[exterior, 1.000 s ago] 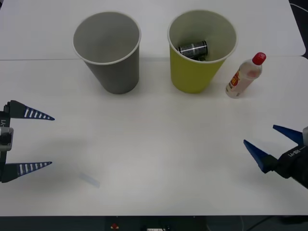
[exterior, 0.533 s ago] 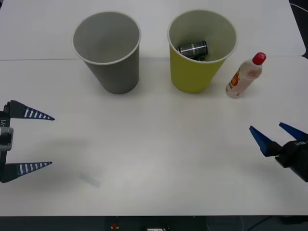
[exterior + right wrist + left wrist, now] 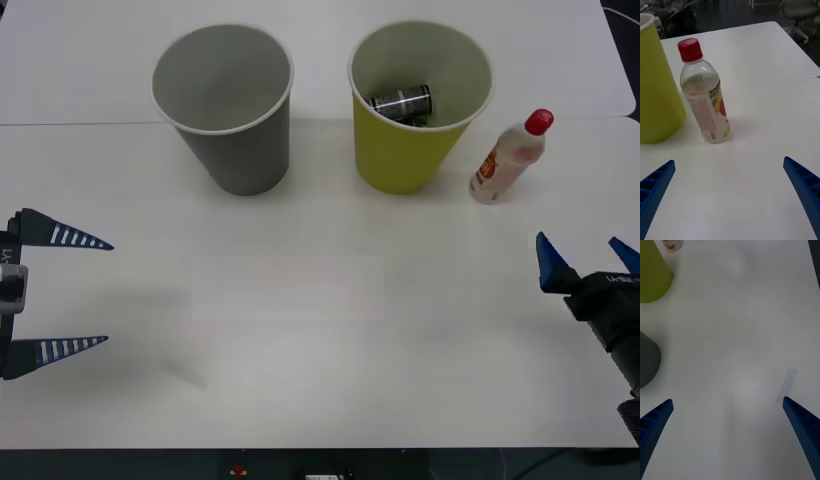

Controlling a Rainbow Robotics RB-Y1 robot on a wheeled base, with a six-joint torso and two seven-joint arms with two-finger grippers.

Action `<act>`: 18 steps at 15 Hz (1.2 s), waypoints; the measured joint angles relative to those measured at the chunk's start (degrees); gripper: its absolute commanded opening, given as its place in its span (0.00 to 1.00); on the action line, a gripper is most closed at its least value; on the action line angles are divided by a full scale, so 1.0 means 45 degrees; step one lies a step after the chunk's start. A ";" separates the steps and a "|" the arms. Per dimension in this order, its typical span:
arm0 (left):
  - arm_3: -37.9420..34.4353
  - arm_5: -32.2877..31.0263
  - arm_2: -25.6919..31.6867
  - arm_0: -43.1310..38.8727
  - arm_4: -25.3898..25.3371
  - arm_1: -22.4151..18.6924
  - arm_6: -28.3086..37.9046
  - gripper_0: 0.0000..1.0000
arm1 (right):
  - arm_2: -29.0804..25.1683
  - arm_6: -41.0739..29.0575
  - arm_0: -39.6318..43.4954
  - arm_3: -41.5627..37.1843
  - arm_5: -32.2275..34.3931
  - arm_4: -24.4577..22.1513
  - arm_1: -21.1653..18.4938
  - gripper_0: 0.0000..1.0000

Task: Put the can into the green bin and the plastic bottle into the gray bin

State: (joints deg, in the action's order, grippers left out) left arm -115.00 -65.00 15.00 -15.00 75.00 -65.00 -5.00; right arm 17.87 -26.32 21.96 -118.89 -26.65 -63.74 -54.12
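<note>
Front view first, nearest edge of the tabletop (image 3: 330, 330): left claw (image 3: 75, 292) parked at the left side, fingers spread wide, nothing between them, pointing across the white surface. Over on the right, right claw (image 3: 588, 262) sits low at the near right edge, its blue fingers apart and empty too, tips aimed away from the robot.

And that is the one to watch. Straight ahead of the right claw, farther up the tabletop and a touch toward the middle, stands the plastic bottle (image 3: 509, 157), red cap on top, long axis close to upright, leaning only slightly in this view. From the right wrist, the plastic bottle (image 3: 705, 93) stands between and beyond the two open fingers, nearer one of them than the other, so a small sideways correction looks needed before closing. Right arm is clearly the nearer; left is well apart from it.

Just beside the bottle, the green bin (image 3: 418, 105), close but not quite touching it as far as I can tell, so a wide approach risks nudging that wall. Inside it, the can (image 3: 401, 101) already lies on its side. Half the job done, I'd say.

Farthest left of the pair, the gray bin (image 3: 225, 110), upright, open, waiting for the bottle.
</note>
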 measured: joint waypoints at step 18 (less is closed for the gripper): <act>0.0000 0.0000 0.0000 0.0000 0.0000 0.0000 0.0000 1.00 | 0.5484 -0.3452 -0.6086 0.6136 -0.3498 -0.4156 0.1585 1.00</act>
State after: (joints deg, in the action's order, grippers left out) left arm -115.00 -65.00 15.00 -15.00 75.00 -65.00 -5.00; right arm 42.55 -41.86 -5.43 -91.28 -42.39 -82.44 -46.99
